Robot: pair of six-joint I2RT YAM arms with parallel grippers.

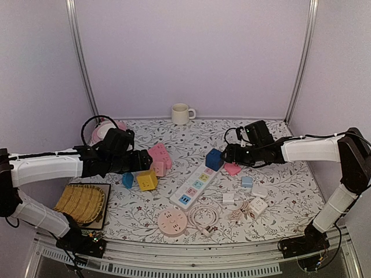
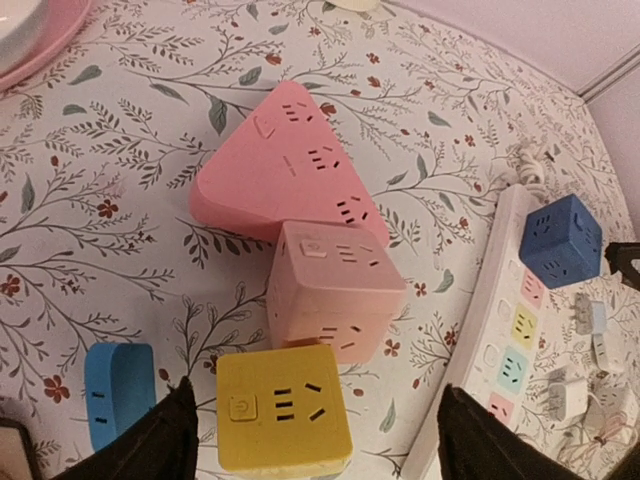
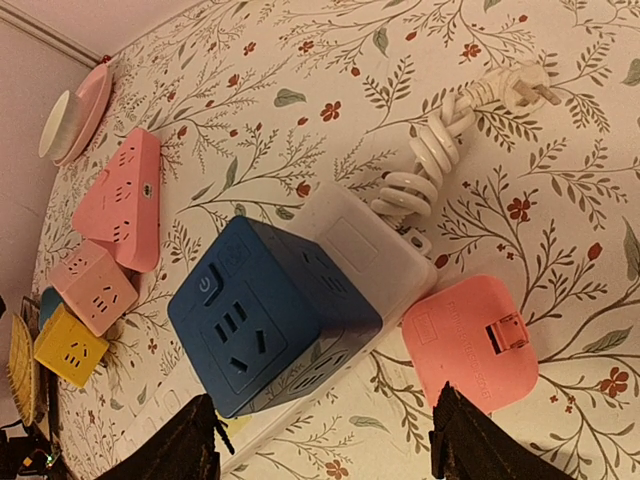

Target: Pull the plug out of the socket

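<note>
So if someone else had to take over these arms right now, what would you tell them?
Left gripper: open, holding nothing, over the yellow cube.
Right gripper: open, holding nothing, near the blue cube.
The blue cube sits on the end of the white strip, seemingly plugged in.
Done: nothing yet.
Left: grip the blue cube, probably steady the strip, and pull the cube off.
</note>
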